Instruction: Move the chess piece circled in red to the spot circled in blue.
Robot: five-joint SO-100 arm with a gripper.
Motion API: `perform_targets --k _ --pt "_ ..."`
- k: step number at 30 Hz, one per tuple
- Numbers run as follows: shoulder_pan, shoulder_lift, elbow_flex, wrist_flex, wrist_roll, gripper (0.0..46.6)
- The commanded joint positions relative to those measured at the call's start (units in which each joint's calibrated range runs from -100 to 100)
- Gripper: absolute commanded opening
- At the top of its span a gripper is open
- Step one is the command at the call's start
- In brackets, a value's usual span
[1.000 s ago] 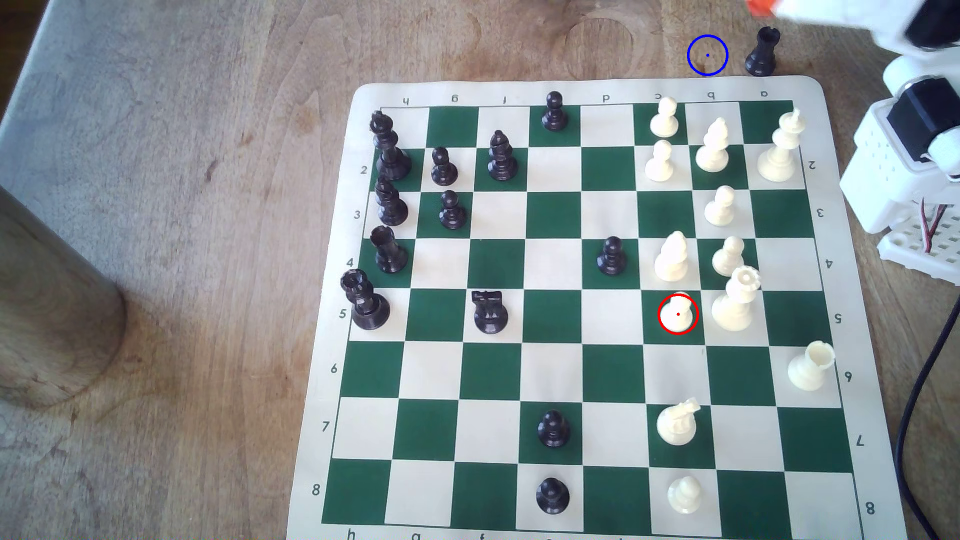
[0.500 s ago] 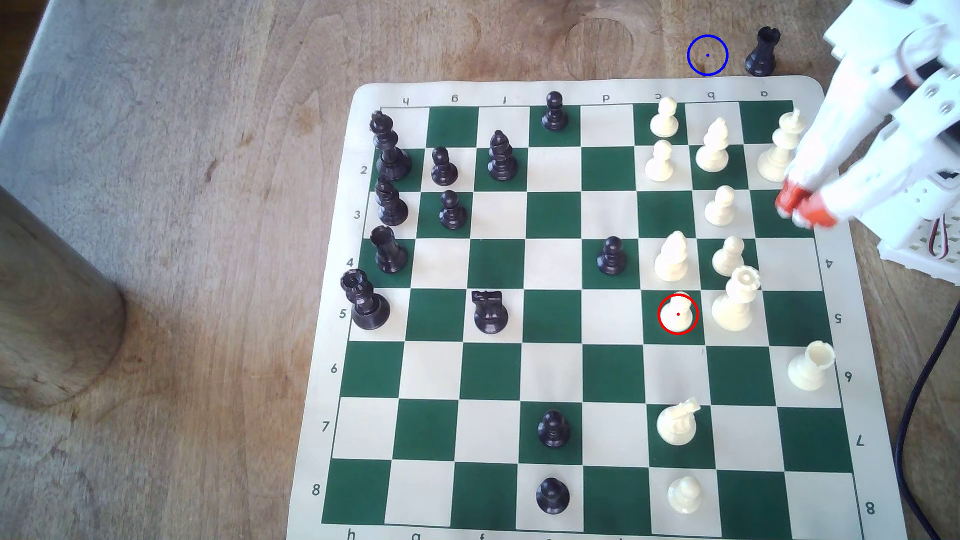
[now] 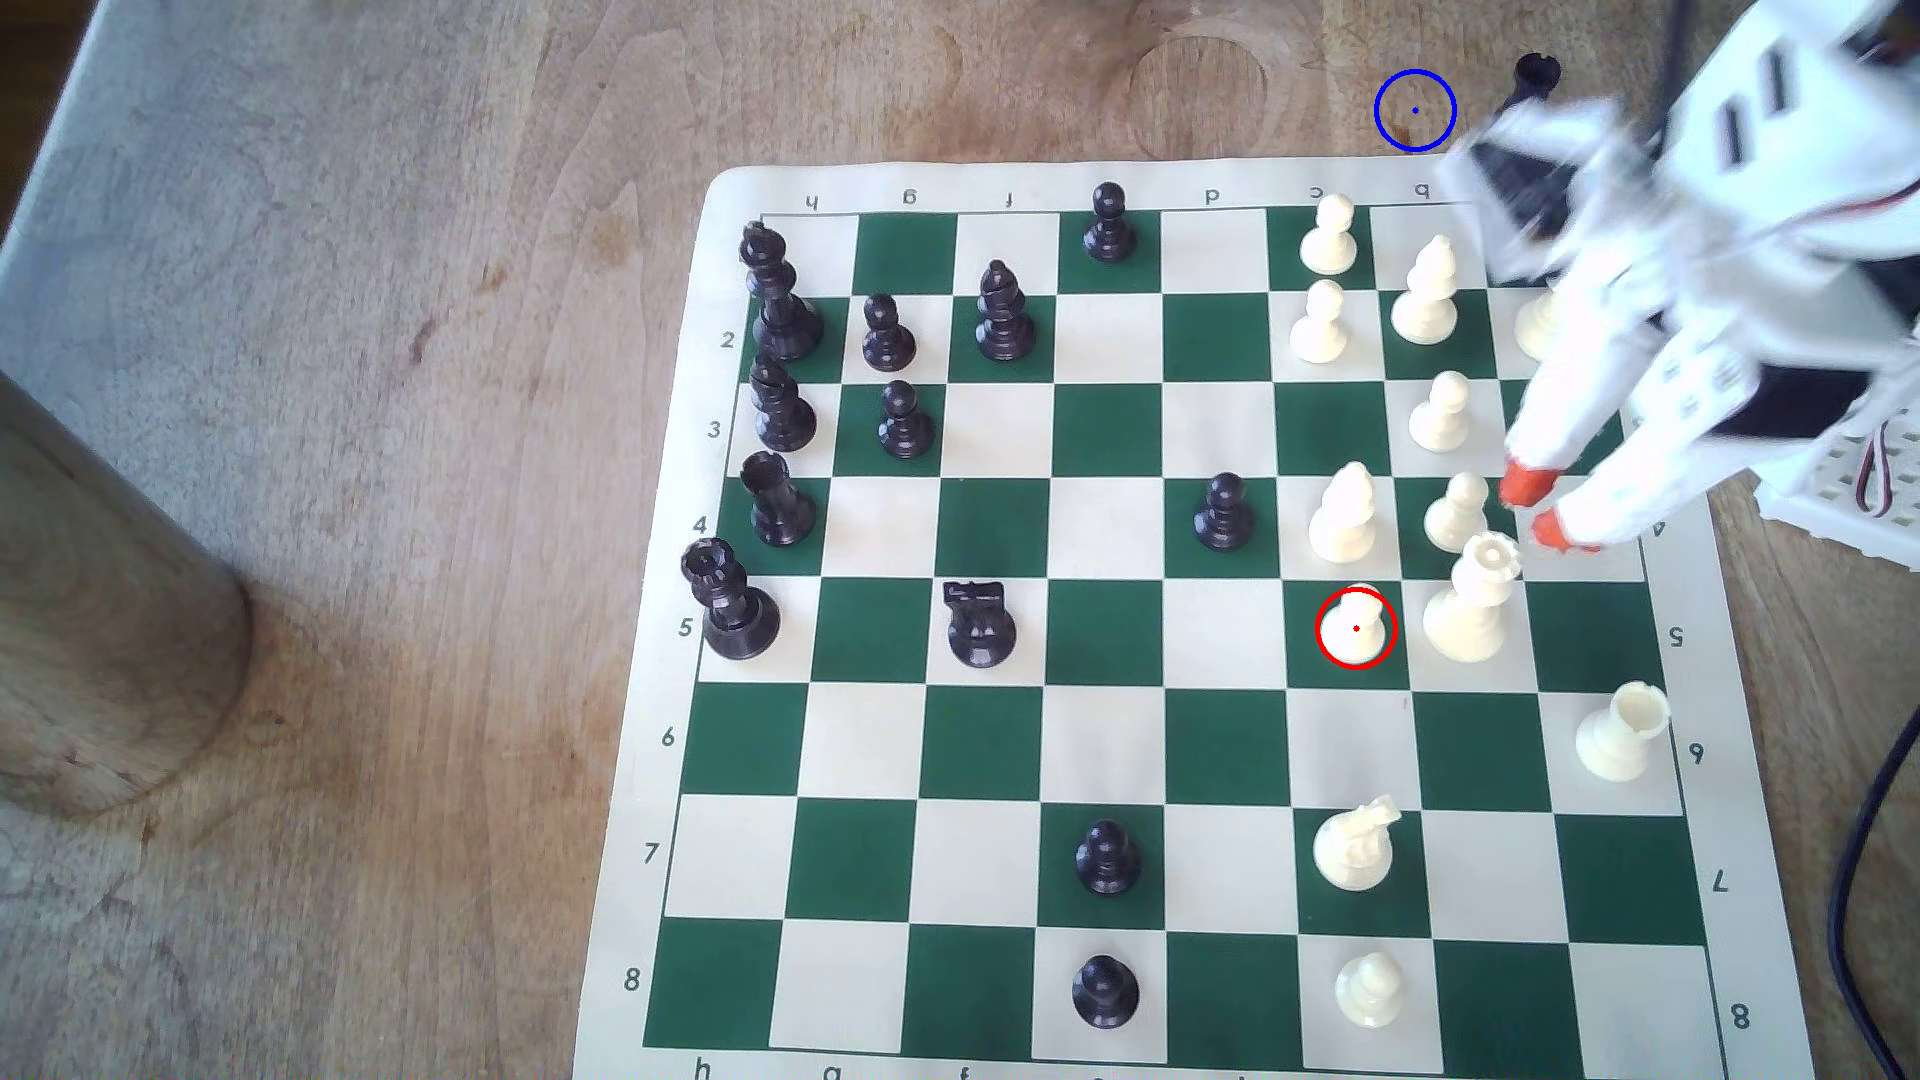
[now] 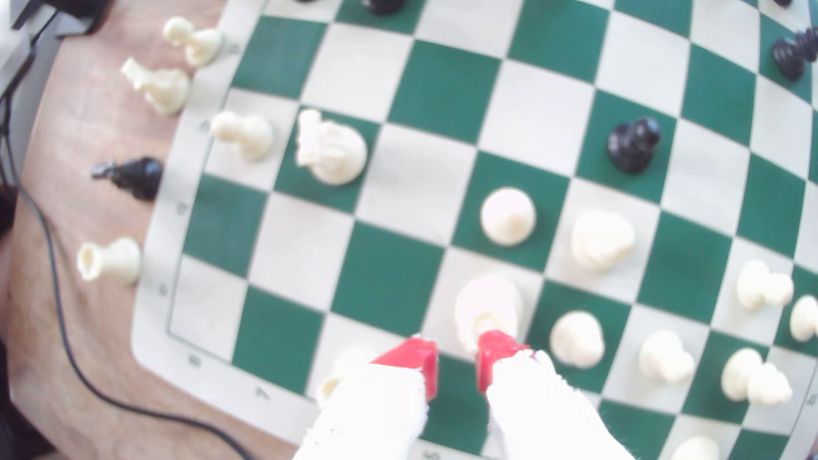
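The task is only at its start: the pawn circled in red [image 3: 1356, 626] stands untouched on its green square, well apart from the blue-ringed spot [image 3: 1414, 110] on the bare wooden desk [image 3: 416, 415]. The gripper [image 3: 1536, 509] hovers near the white queen [image 3: 1470, 608], jaws released and empty, tips orange. The pawn is smooth cream plastic, ball-headed with a flared base.

I see a light-brown wooden table [image 3: 364, 519] carrying a green-and-cream chess mat [image 3: 1164, 177], a black rook [image 3: 1536, 75] and the blue-ringed spot [image 3: 1415, 110].
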Motion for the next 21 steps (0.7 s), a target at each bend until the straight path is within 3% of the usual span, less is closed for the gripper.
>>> perform_targets --k 1,4,8,12,21 --pt "2.36 0.73 -0.96 0.39 1.07 4.5" --pt "3.22 1.5 -1.23 0.88 1.51 4.7" --pt "5.25 3.02 -1.32 0.96 2.39 9.7" --pt "6.58 4.3 -1.14 0.96 3.03 18.8" --pt "6.9 6.42 -1.05 -2.73 2.74 17.6"
